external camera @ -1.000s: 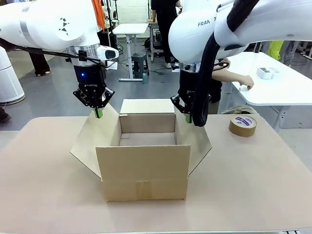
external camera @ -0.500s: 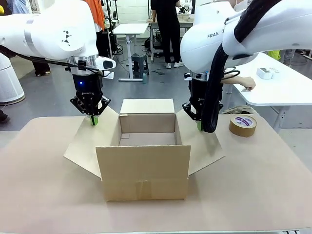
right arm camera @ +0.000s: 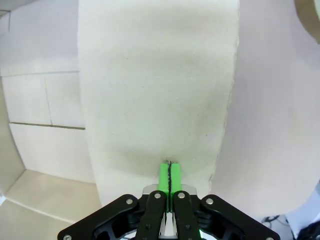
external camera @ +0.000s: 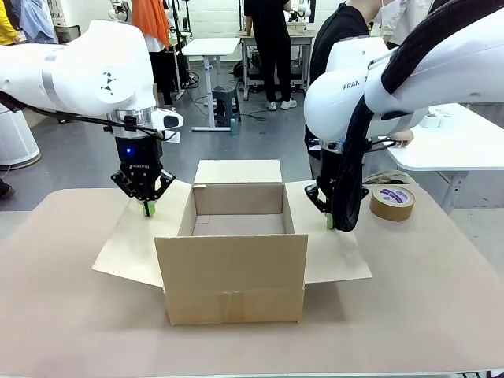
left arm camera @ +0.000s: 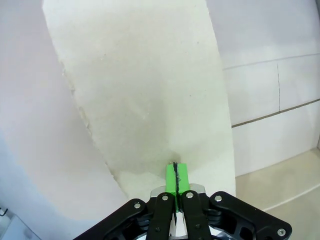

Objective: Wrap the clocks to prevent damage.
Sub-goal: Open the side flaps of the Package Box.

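An open cardboard box (external camera: 232,268) stands at the middle of the table. My left gripper (external camera: 147,209) is shut, its green tips pressing on the box's left flap (external camera: 130,244), which is splayed outward and low. My right gripper (external camera: 330,223) is shut too and presses the right flap (external camera: 335,256) down the same way. In the left wrist view the shut left gripper (left arm camera: 175,175) touches the pale flap (left arm camera: 145,90). The right wrist view has the shut right gripper (right arm camera: 169,175) against its flap (right arm camera: 160,85). The box interior looks bare. The clocks are out of view.
A roll of brown tape (external camera: 392,202) lies on the table right of the right gripper. The far flap (external camera: 238,171) stands up behind the box. A person in a dark top (external camera: 339,35) stands behind the right arm, by a white table (external camera: 465,142).
Both grippers moved outward and down, pushing the two side flaps from steeply raised to nearly flat. Both stayed shut.
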Controlling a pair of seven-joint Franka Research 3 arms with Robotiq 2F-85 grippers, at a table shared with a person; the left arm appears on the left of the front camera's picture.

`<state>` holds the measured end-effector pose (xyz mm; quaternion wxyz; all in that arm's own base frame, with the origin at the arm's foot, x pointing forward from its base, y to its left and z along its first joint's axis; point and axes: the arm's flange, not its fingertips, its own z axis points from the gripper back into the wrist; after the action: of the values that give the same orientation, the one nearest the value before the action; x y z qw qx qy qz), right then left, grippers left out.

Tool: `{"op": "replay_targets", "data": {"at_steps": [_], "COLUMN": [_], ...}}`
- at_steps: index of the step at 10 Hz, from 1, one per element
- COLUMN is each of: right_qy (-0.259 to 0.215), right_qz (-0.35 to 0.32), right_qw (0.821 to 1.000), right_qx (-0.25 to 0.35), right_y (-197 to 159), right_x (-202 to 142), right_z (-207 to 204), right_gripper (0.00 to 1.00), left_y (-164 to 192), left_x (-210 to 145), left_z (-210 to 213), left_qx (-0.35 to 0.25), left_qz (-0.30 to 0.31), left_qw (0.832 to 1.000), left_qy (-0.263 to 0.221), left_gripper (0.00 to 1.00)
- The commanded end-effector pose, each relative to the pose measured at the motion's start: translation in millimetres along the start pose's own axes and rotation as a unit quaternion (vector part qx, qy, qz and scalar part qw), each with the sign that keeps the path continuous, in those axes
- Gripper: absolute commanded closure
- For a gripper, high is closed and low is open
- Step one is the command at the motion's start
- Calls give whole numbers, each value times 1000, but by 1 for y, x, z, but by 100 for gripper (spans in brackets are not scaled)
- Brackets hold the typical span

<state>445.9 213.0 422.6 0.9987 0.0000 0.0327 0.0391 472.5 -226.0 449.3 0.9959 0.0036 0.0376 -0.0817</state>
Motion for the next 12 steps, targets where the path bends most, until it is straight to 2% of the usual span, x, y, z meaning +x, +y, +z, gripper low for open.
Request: {"op": "replay_targets", "data": {"at_steps": [1,7,11,12], "right_qy": [7,21,31,28], "right_qz": [11,6,14,-2], "right_qw": [1000,999,998,999], "right_qx": [19,24,45,15], "right_y": [-1,-6,-12,-8], "right_x": [2,12,20,13], "right_z": [-17,-39,-38,-37], "right_gripper": [99,99,99,99], "left_y": [4,3,6,3], "left_x": [1,9,14,10], "left_z": [-15,-40,-43,-45], "left_qx": [-23,-22,-31,-15], "left_qz": [-21,-20,-20,-14], "left_qw": [999,999,999,1000], "left_qy": [-9,16,11,23], "left_gripper": [100,100,100,100]}}
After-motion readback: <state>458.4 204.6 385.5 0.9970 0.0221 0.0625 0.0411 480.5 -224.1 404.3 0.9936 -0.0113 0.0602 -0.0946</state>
